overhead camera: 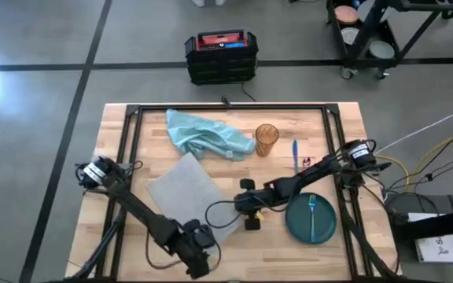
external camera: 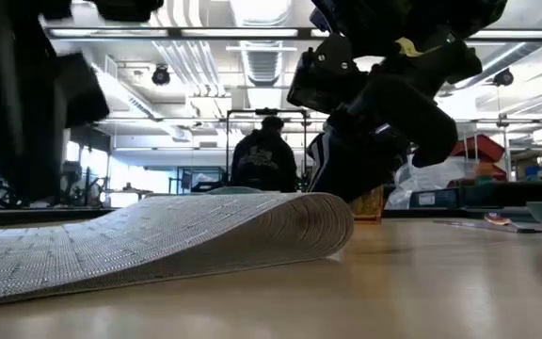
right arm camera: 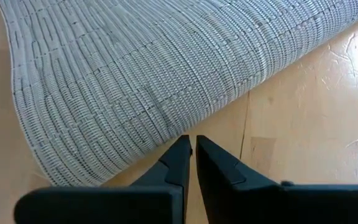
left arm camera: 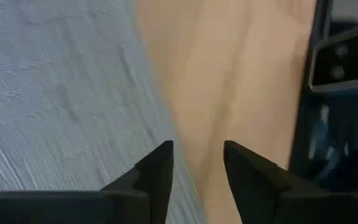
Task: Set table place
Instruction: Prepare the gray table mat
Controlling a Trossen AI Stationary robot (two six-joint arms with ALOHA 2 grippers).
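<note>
Right pincer (right arm camera: pixel 193 144), fingers nearly closed, empty, noses the curled edge of the flat grey woven placemat (overhead camera: pixel 191 192), likely to flatten it; left pincer (left arm camera: pixel 197 163) narrowly open over its near edge on the light wooden plank worktop (overhead camera: pixel 333 251).

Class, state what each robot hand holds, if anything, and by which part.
Left hand, open, holds nothing. Right hand meets the placemat at its raised edge; it holds nothing.
</note>
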